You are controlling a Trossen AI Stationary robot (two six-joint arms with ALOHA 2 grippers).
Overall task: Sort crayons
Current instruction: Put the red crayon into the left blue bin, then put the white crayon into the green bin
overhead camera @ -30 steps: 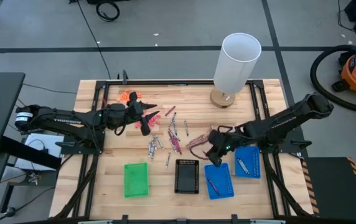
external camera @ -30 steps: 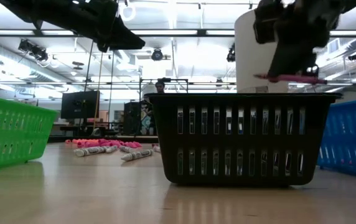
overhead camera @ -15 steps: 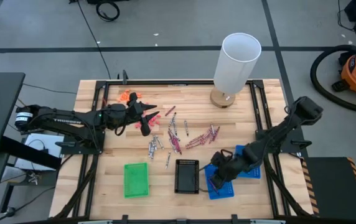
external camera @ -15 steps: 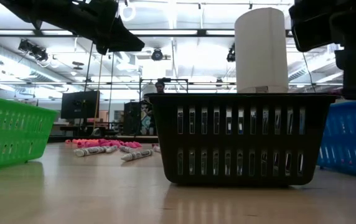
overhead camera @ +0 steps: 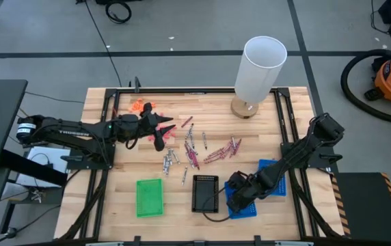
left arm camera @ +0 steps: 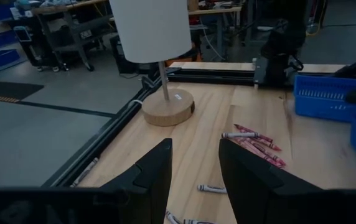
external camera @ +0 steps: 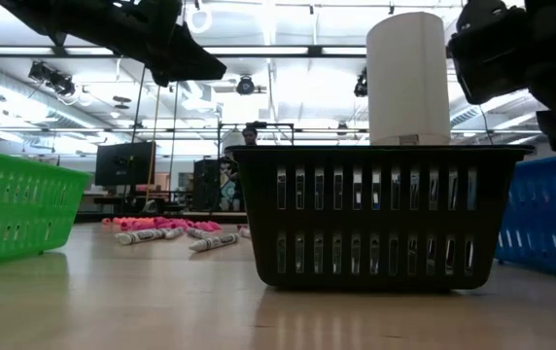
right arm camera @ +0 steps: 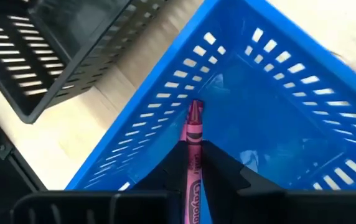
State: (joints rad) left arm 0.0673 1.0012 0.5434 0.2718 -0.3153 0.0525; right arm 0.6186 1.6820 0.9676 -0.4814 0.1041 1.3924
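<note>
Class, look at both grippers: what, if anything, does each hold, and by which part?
The right gripper pinches a pinkish-red crayon by its rear half, tip pointing into the blue tray. The left gripper is open and empty.

Bright all over, lit by ceiling lights (external camera: 249, 86) far back. Soft shadows. Blurry up close in wrist views.

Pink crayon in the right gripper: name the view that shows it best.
Right wrist view: the pink crayon sits between the right gripper's fingers, tip inside the blue tray. In the high view the arm hides it. The low and left wrist views do not show it.
</note>
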